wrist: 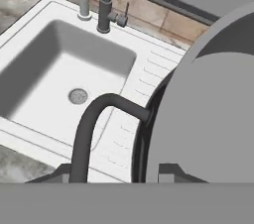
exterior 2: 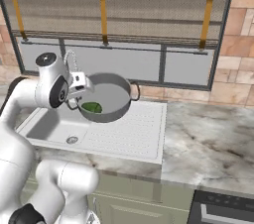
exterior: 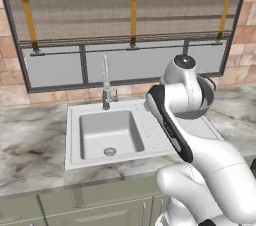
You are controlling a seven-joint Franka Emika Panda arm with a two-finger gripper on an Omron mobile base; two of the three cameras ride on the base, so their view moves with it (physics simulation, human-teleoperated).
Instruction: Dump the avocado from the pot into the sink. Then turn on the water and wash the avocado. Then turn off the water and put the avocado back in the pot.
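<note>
Spreading across the marbled counter (exterior 2: pixel 208 139), the sink (exterior: pixel 75 115) shows a bare basin with its round drain (exterior: pixel 110 151), a faucet (exterior: pixel 105 87) at the back rim and a ridged drainboard (exterior 2: pixel 134 129) to the right. Above that drainboard the pot (exterior 2: pixel 111 96) hangs tilted toward the basin, the gripper (exterior 2: pixel 79 86) clenched on its rim beside a dark loop handle (wrist: pixel 92 124). Smallest, the avocado (exterior 2: pixel 92 107) lies inside at the pot's low edge.
</note>
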